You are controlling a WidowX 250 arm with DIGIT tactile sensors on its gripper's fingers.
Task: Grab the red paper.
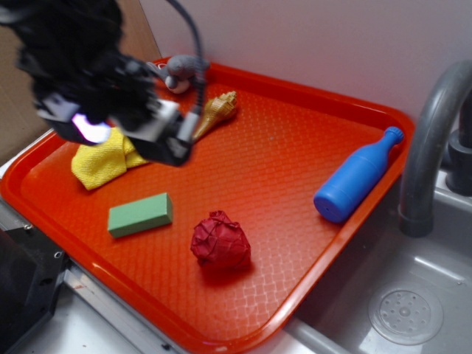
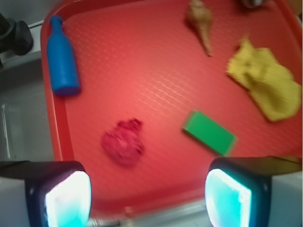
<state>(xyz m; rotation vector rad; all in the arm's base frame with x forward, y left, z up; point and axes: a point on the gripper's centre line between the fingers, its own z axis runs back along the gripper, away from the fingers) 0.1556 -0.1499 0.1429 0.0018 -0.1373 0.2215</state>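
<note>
Gripper point(image 2: 147, 198) spread wide, empty, above tray point(image 1: 310, 140). One red paper point(image 2: 123, 142) ball below, apart from fingers point(image 2: 66, 198). Also one each: green block point(image 2: 209, 132), blue bottle point(image 2: 62, 56), yellow cloth point(image 2: 265, 82), seashell point(image 2: 201, 21).

Gripper point(image 2: 147, 198) raised, blurred in the exterior view. Fingers point(image 2: 61, 196) spread wide apart. Nothing held between them.

Tray point(image 1: 295, 147) holds everything. Paper ball point(image 1: 220, 240) near front edge, block point(image 1: 140, 214) to its left. Cloth point(image 1: 107, 158) far left; shell point(image 1: 217, 110) behind it. Bottle point(image 1: 355, 177) at right rim, beside sink point(image 1: 413, 295).
</note>
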